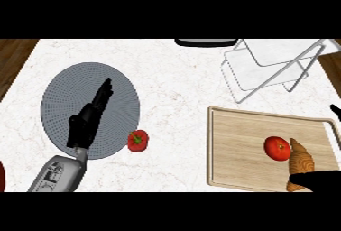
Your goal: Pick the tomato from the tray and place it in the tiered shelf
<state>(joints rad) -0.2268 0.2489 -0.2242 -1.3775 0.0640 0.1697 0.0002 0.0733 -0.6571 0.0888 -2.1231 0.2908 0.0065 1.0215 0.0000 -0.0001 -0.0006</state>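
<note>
A red tomato (277, 148) lies on the wooden tray (240, 149) at the right, touching a brown croissant (301, 163). My right hand (321, 180) comes in at the lower right corner, open, with one part over the croissant's lower end and a fingertip (335, 109) showing near the tray's far right edge. It holds nothing and sits right of the tomato. The white wire tiered shelf (266, 67) stands at the back right, beyond the tray. My left hand (85, 122) rests open, fingers straight, over a grey round plate (60, 94).
A small red pepper (138, 140) lies on the marble counter between the grey plate and the tray. A dark object (206, 42) sits at the counter's back edge. Wooden floor shows past the counter's left and right edges.
</note>
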